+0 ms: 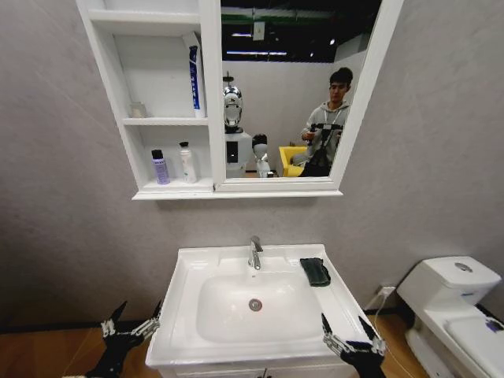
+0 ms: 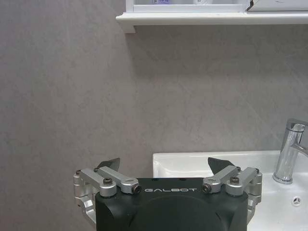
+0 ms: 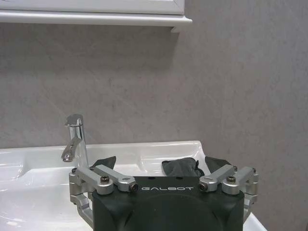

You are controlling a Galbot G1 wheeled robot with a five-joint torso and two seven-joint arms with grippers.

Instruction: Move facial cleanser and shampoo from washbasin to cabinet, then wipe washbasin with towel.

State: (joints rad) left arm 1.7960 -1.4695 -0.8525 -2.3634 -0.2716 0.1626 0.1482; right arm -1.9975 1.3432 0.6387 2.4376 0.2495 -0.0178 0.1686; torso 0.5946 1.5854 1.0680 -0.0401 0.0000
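Both grippers hang low at the washbasin's (image 1: 236,256) front corners, fingers spread wide, holding nothing: the left gripper (image 1: 132,324) off its left edge, the right gripper (image 1: 352,337) at its right front corner. The towel (image 1: 315,271) lies folded on the rim right of the faucet (image 1: 255,253). Two bottles (image 1: 174,165) stand on the cabinet's (image 1: 169,187) lowest shelf; their labels are too small to read.

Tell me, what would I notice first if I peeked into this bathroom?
Probably the white washbasin in the middle, with a dark folded towel on its back right corner beside the chrome faucet. Above, two bottles stand on the cabinet bottom shelf. The open left gripper and right gripper sit at the basin's front corners.
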